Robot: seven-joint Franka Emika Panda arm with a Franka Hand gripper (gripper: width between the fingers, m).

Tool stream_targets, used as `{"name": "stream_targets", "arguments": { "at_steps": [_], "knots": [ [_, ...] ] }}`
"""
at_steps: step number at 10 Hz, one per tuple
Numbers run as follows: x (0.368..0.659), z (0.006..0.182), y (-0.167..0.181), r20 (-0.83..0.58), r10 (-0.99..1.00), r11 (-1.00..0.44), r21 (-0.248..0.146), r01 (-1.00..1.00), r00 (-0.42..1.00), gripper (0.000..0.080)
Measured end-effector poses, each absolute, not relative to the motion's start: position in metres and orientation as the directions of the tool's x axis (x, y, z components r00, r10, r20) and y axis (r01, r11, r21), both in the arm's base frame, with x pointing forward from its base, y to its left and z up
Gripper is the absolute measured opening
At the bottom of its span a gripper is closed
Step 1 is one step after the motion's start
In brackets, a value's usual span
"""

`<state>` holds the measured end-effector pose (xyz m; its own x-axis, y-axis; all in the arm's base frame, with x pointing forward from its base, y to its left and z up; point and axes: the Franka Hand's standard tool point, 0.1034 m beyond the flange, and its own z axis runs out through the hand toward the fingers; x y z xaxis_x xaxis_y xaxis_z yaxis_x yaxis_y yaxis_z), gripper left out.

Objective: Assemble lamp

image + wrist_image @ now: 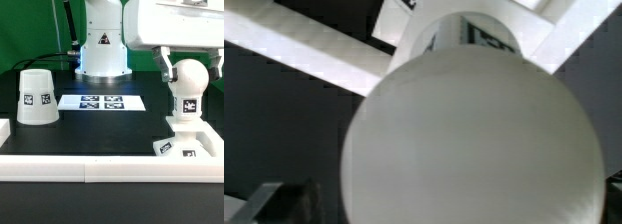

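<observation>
The shade [35,96] and marker board [100,101] lie well aside. The bulb [190,90], on the base [186,138], stands between the gripper [190,62] fingers; it is not clamped.

The exterior view looks low across the table [100,130] from the side of the white rail [110,165], facing the arm's base [103,50] and taking in the whole workspace from mid-distance. The wrist view looks along the bulb [473,140] from so near that it almost fills the picture. The bulb [187,85] is the part both views share.

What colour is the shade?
The shade is white, with a black-and-white tag on its side; the exterior view shows it best.
</observation>
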<state>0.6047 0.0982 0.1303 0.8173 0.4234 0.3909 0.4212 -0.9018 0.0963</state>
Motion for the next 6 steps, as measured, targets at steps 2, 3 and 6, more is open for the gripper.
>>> {"name": "stream_targets", "arguments": {
  "at_steps": [2,3,6],
  "knots": [
    [0.6037,0.1287,0.0961,0.38,0.421,-0.903,0.092,0.419,0.823,0.0698],
    [0.6031,0.1276,0.0963,0.367,0.423,-0.902,0.086,0.422,0.829,0.0698],
    [0.5948,0.121,0.0999,0.249,0.42,-0.905,0.034,0.425,0.873,0.0698]
  ]
}}
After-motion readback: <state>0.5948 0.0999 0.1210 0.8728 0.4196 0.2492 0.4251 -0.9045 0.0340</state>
